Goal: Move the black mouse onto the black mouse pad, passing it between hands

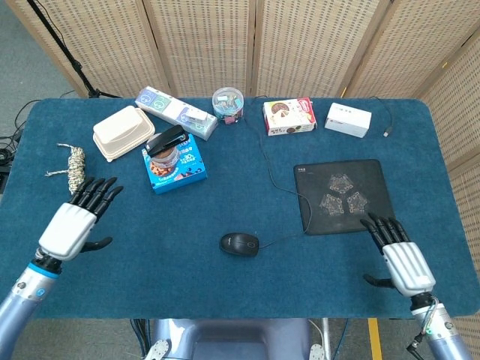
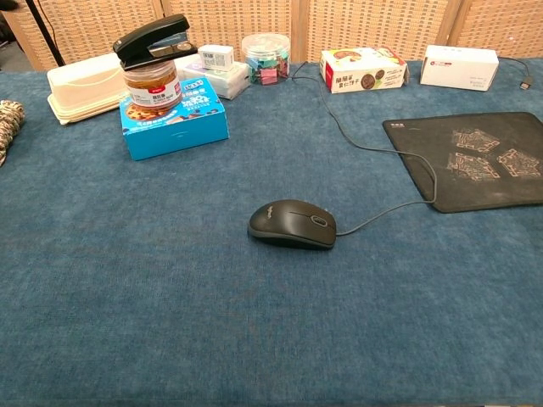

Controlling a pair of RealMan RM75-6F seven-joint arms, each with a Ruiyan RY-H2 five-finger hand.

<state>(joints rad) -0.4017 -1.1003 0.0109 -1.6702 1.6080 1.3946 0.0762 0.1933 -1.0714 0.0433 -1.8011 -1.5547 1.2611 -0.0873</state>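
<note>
Mouse: I see the black mouse [image 1: 239, 244] lying free on the blue table [image 1: 225, 292], near the middle of the front edge, nothing touching it.
Mouse axis: its long axis runs left to right, parallel to that front edge; the cable [image 1: 281, 191] leaves the end that faces the pad.
Pad: the black mouse pad [image 1: 343, 196] lies flat toward the right edge, well apart from the mouse, with the cable running along its left side.
Left hand: my left hand [image 1: 72, 223] hovers near the left edge, fingers spread and holding nothing, far from the mouse.
Right hand: my right hand [image 1: 402, 259] sits by the front right corner, just in front of the pad, fingers apart and empty.
Nearer hand: I judge the two about equally far, the mouse lying between them.
Next move: I expect to bring a hand across along the front edge and close it over the mouse's short width.
Risk: the cable may drag on the pad.
</note>
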